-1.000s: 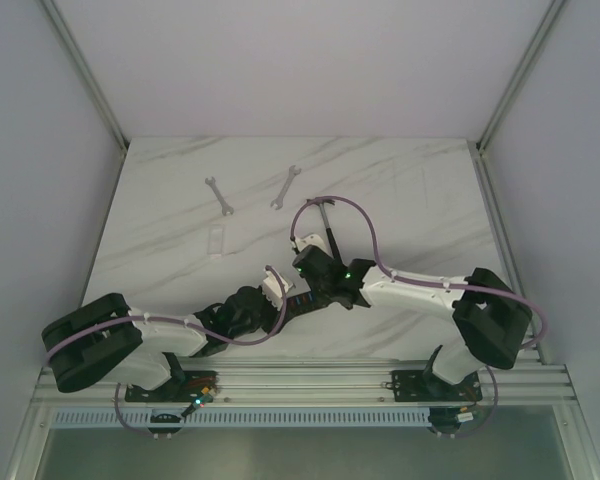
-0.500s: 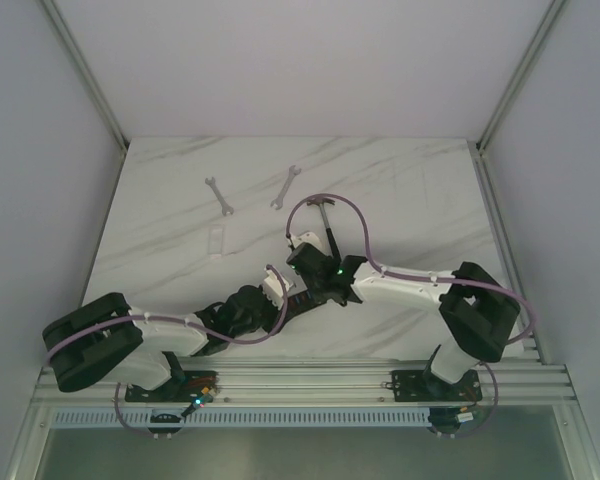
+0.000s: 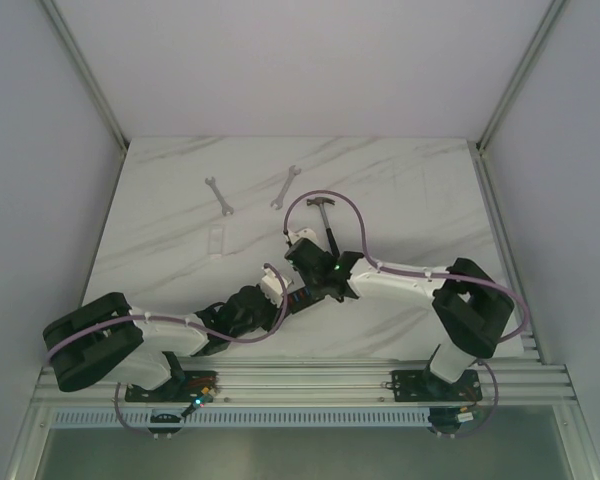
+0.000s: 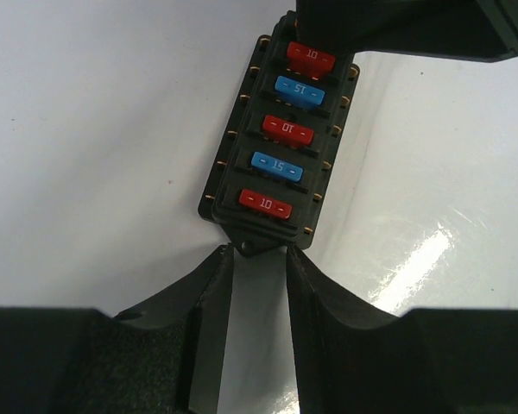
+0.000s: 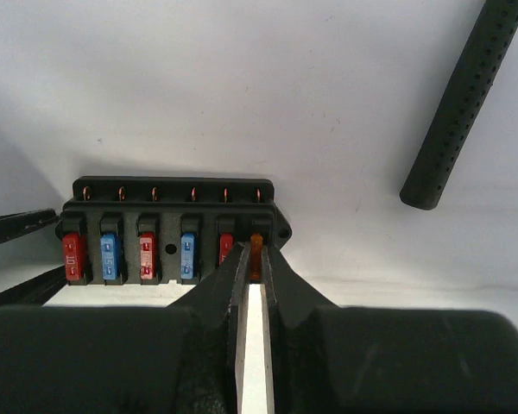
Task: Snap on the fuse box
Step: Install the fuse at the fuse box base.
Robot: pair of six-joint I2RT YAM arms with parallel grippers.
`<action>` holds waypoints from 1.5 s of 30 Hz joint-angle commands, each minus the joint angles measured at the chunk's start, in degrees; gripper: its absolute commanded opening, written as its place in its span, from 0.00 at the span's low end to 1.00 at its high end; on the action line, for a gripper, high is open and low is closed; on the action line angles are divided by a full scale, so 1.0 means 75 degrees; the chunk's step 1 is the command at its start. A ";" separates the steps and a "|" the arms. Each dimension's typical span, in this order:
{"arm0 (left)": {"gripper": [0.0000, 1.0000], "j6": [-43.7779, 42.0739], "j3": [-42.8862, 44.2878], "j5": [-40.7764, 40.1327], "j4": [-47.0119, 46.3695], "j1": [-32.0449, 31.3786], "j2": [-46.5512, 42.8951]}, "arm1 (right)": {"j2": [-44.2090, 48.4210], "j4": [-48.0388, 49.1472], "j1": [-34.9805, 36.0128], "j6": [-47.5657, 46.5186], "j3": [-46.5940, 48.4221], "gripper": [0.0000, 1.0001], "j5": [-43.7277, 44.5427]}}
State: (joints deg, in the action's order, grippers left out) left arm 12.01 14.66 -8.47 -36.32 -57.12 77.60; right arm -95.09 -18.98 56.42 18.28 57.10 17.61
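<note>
1. The fuse box [image 4: 281, 147] lies flat on the marble table [image 3: 160, 250], near the front middle, between your two grippers. Red and blue fuses stand in a row on its face.
2. Your left gripper [image 4: 257, 259] has its fingers closed in on the small tab at the near end of the fuse box, pinching it.
3. Your right gripper [image 5: 254, 259] has its fingers nearly pressed together. They pinch the orange fuse [image 5: 256, 241] at the end slot, next to a red fuse.
4. The hammer [image 5: 462, 108] lies just beyond the fuse box, not touching it.
5. A wrench [image 3: 218, 195] and a second wrench [image 3: 285, 187] lie well apart from the fuse box, toward the far side.
</note>
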 commanded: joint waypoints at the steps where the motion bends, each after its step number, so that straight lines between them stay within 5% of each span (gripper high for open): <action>1: 0.41 0.0183 0.0085 -0.0423 0.0260 0.0017 0.0054 | -0.0736 -0.1071 -0.0261 -0.0141 -0.0745 0.00 -0.0627; 7: 0.45 0.0111 0.0062 -0.0200 0.0229 0.0018 -0.0053 | 0.0017 -0.0958 -0.0258 -0.0283 -0.0087 0.20 -0.0880; 17: 0.56 0.0074 0.0002 0.0022 0.0122 0.0015 -0.0187 | 0.0580 -0.0971 -0.0263 -0.0227 0.0723 0.32 -0.0574; 30: 0.68 0.0066 0.0050 0.0110 -0.0040 0.0018 -0.0113 | 0.0234 -0.1426 -0.0464 -0.0033 0.1094 0.26 -0.0788; 45: 0.66 -0.0183 0.0235 0.0246 -0.0061 0.0021 0.0265 | -0.0191 -0.1514 -0.0534 -0.0159 0.1191 0.22 -0.1234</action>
State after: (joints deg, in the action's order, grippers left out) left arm 11.44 15.73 -7.86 -36.80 -57.06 78.76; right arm -95.29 -29.28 52.71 17.47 63.81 9.56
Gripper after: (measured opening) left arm 0.665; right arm 0.228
